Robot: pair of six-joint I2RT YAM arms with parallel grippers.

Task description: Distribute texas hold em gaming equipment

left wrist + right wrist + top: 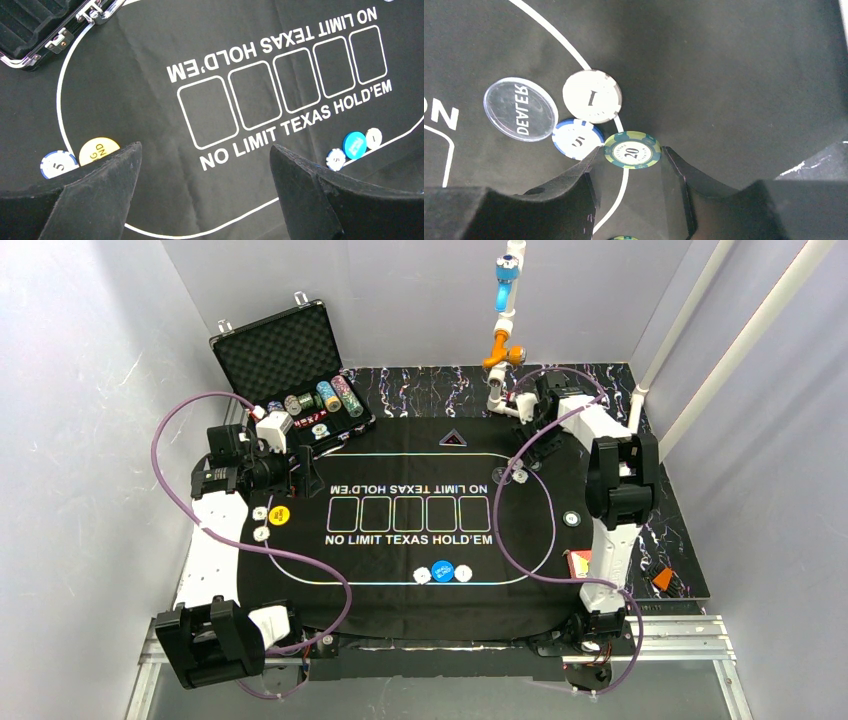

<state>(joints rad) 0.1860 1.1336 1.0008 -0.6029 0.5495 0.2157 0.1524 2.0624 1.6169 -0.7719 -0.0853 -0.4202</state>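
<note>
1. Right gripper (630, 152): narrowed onto green 20 chip (632, 150), rim apparently pinched between both fingers, face up, over the white line of the mat (724, 75).
2. Just beside: blue 5 chip (576, 140), white 1 chip (591, 96), dealer button (520, 109). Judged one seat's stake being completed.
3. Left gripper (205, 147): spread wide, empty, above the mat near yellow button (99, 150). Judged waiting.
</note>
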